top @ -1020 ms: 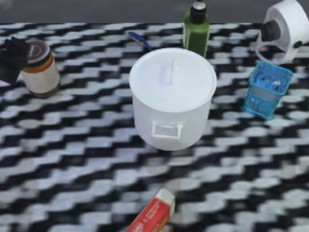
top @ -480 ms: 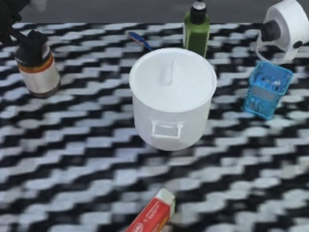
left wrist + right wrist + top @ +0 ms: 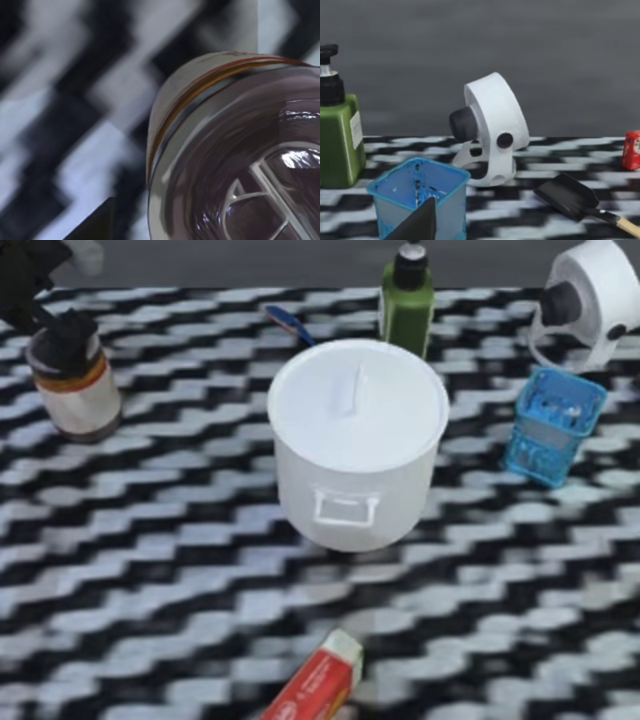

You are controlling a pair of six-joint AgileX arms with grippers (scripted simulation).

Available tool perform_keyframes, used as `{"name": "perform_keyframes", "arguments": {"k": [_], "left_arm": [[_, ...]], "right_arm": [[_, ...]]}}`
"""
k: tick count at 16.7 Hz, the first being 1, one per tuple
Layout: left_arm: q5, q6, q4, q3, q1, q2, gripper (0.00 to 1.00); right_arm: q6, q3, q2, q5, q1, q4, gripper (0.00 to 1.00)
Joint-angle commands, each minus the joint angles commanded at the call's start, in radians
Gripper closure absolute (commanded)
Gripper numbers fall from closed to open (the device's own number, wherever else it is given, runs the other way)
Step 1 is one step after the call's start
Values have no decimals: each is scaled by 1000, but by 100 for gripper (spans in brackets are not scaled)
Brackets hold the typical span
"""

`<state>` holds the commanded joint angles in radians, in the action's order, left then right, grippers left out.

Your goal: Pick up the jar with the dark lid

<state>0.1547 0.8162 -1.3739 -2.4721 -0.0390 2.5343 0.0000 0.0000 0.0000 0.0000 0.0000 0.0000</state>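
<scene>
Reaching for the jar with the dark lid (image 3: 72, 375), the left gripper (image 3: 62, 335) is being seen at the far left of the table in the top view, with its black fingers open over the lid. That jar is standing upright at the left edge of the black-and-white patterned table (image 3: 200, 600), its white body and orange band showing below the fingers. In the left wrist view the jar's glossy dark lid (image 3: 250, 165) with its circular emblem is being shown very close, filling much of the frame, with the patterned surface blurred behind it. A big white pot (image 3: 357, 445) with a lid is being shown in the middle of the table, well apart from the jar. Behind it a green bottle (image 3: 407, 302) with a black cap is standing, and a blue-handled tool (image 3: 290, 324) is lying just beside the pot's far left side. On the right, a blue bin (image 3: 553, 425) and a white fan (image 3: 590, 300) are being shown, and a red-and-white box (image 3: 318, 680) is lying at the near edge. Only a dark fingertip of the right gripper (image 3: 417, 222) is being shown, in the right wrist view, near the blue bin; whether it is released or clenched cannot be told.
</scene>
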Motion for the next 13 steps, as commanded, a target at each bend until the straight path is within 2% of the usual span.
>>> {"name": "perform_keyframes", "arguments": {"k": [7, 13], "left_arm": [[-1, 1, 2, -8, 4, 8, 0], [-2, -9, 161, 132, 12, 23, 0]], "right_arm": [[0, 0, 0, 0, 0, 0, 0], [0, 0, 0, 0, 0, 0, 0]]}}
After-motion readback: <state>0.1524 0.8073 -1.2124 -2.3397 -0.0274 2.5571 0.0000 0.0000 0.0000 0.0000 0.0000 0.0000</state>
